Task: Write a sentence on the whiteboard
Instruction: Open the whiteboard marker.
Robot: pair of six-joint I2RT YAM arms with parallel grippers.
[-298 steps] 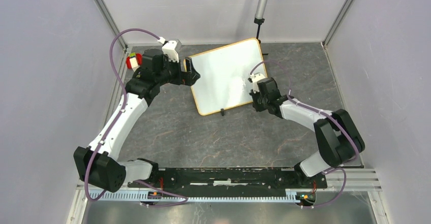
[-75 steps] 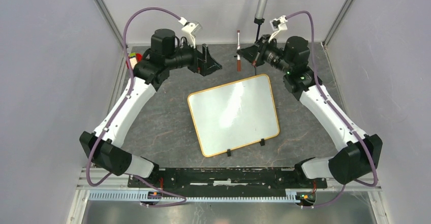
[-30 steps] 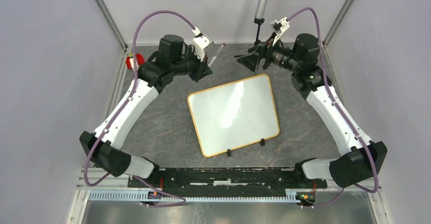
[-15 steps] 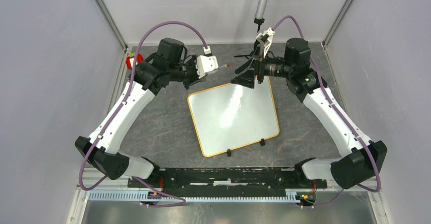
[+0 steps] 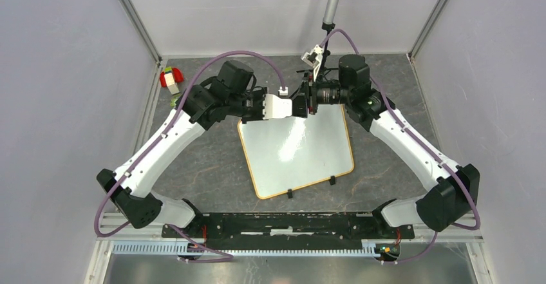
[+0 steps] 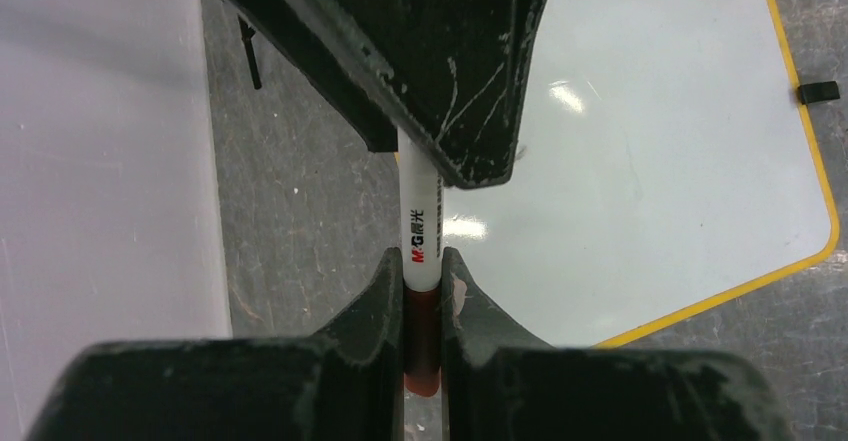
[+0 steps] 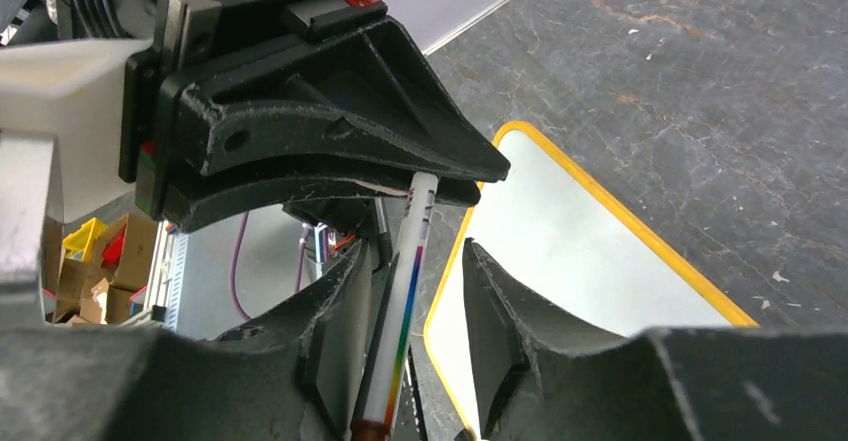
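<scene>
At the upper left of the top view a small red and green toy block (image 5: 169,78) sits on the table (image 5: 212,168), well apart from the work. Nearer the middle, the left pincer (image 6: 422,266) is pressed together on the dark red end of a marker (image 6: 420,216), whose white barrel runs straight out towards the other arm. Meeting it from the right, the right pincer (image 7: 418,256) is spread around that barrel, with a gap showing on one side, so it does not appear to grip yet. Both hang above the upper edge of the whiteboard (image 5: 296,152), which lies flat in the centre of the table with its two black clips (image 5: 333,180) on the lower edge; no sentence is on it, so writing has probably not begun. The board looks stiff, light and glossy, and will likely slide under a pressing tip unless it is steadied by its yellow edging. The marker is a light, smooth plastic tube that could twist in a loose hold, so it is best taken firmly on the barrel.
</scene>
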